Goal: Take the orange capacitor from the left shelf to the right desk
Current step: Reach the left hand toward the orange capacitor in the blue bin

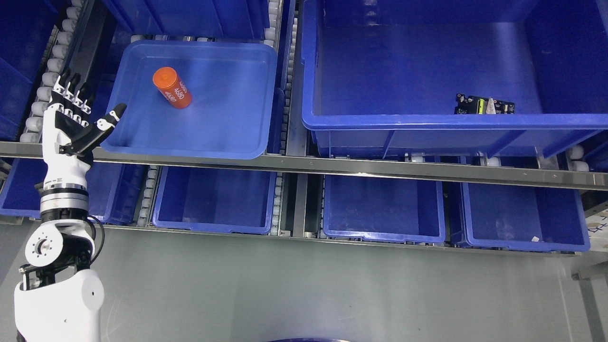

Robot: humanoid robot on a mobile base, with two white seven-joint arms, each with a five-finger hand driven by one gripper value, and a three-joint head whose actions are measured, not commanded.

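Note:
An orange cylindrical capacitor (172, 88) with white print stands upright in a shallow blue tray (228, 137) on the upper shelf level, toward the tray's back left. My left hand (78, 111) is raised at the tray's left edge, palm up, fingers spread and holding nothing. Its thumb (110, 119) points at the tray's left rim. The hand stands well to the left of the capacitor and does not touch it. The right arm is out of view.
A large deep blue bin (427, 124) to the right holds a small circuit board (484, 105). Several blue bins (213, 223) sit on the lower shelf level. A metal shelf rail (332, 166) runs across the front. Grey floor lies below.

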